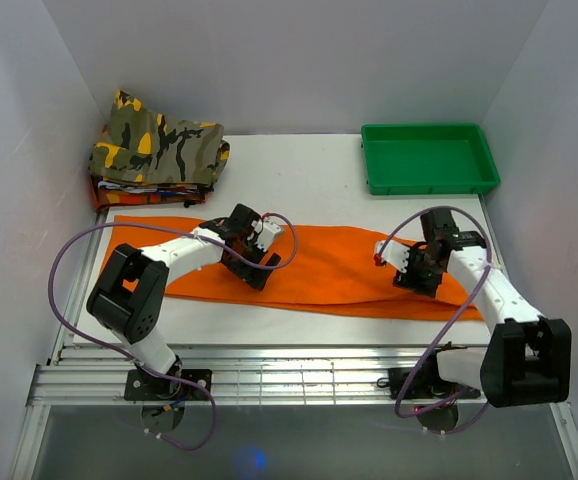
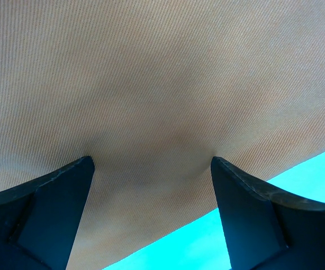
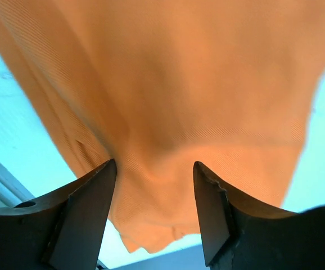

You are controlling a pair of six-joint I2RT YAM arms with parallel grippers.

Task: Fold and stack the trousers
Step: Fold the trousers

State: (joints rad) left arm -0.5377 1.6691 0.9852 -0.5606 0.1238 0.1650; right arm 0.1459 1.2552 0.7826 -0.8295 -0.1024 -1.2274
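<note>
Your trousers [image 1: 339, 265] lie flat on the tabletop [image 1: 309, 160] as one long orange band. Their long axis runs roughly from 9 o'clock to 3 o'clock, and the 3 o'clock end dips a little toward the near edge. The band sits in the middle of the surface and nearly spans its width. A folded camouflage garment [image 1: 159, 145] sits on a pile in the 11 o'clock corner, near the band's 9 o'clock end but apart from it. A green tray [image 1: 429, 130] stands at 1 o'clock, well apart from the cloth.

Your left arm bends at a raised elbow near 8 o'clock. Its forearm reaches toward 2 o'clock and the wrist tips down over the left half of the band. The left hand [image 1: 252, 268] is spread wide. In the left wrist view, the left hand [image 2: 151, 163] has both fingers [image 2: 55, 208] down against the cloth [image 2: 151, 84], with nothing pinched between them.

Your right arm rises from 5 o'clock, its forearm angling toward 11 o'clock and its wrist pointing down. The right hand [image 1: 414, 275] is over the band near its 3 o'clock end. In the right wrist view, the right hand [image 3: 154, 166] has its fingers [image 3: 89, 202] parted. A soft ridge of fabric [image 3: 179, 84] lies between the tips, but they are not clamped on it.
</note>
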